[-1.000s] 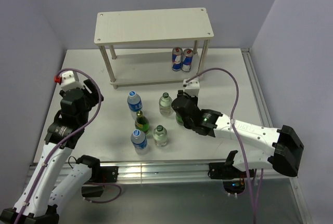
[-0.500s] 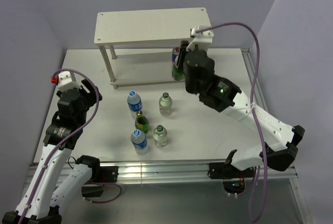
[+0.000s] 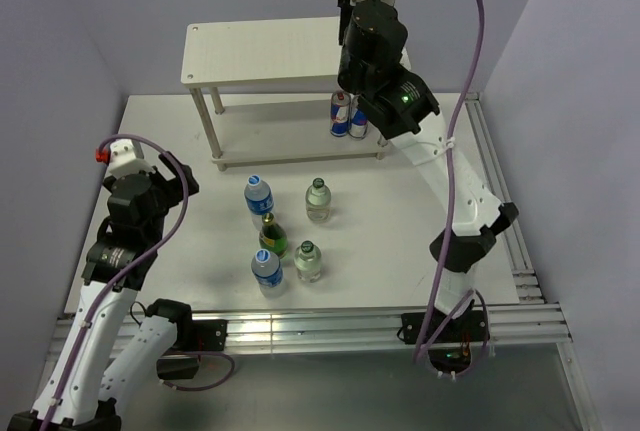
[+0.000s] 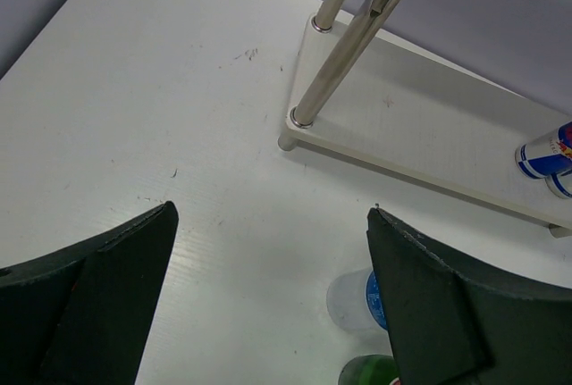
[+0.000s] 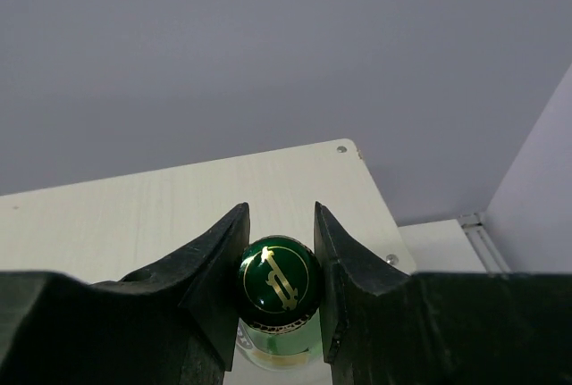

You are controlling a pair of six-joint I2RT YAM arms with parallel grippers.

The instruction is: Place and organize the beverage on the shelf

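The right arm is hoisting a green-capped bottle (image 5: 279, 285) high over the right end of the shelf (image 3: 270, 51), its right fingers (image 5: 214, 269) pinching the neck just under the cap. The bottle is hanging tilted above the top board, clear of it and not yet set down. Two cans (image 3: 350, 116) are standing on the lower tier below, and five more drinks (image 3: 318, 201) are waiting in a cluster on the tabletop (image 3: 180, 151).

To place it well, the arm is probably best easing straight down with the bottle brought vertical. It should land inside the board's corner screw, not at the edge, and the fingers should be letting go only once the base is sitting flat.

The left fingers (image 4: 116, 287) are standing spread wide and empty above the tabletop, near the shelf's front left leg.

A second earlier the right arm was reaching low among the drinks on the tabletop. Half a second earlier it was passing in front of the cans. The left arm has hardly shifted, and the five drinks have not moved.
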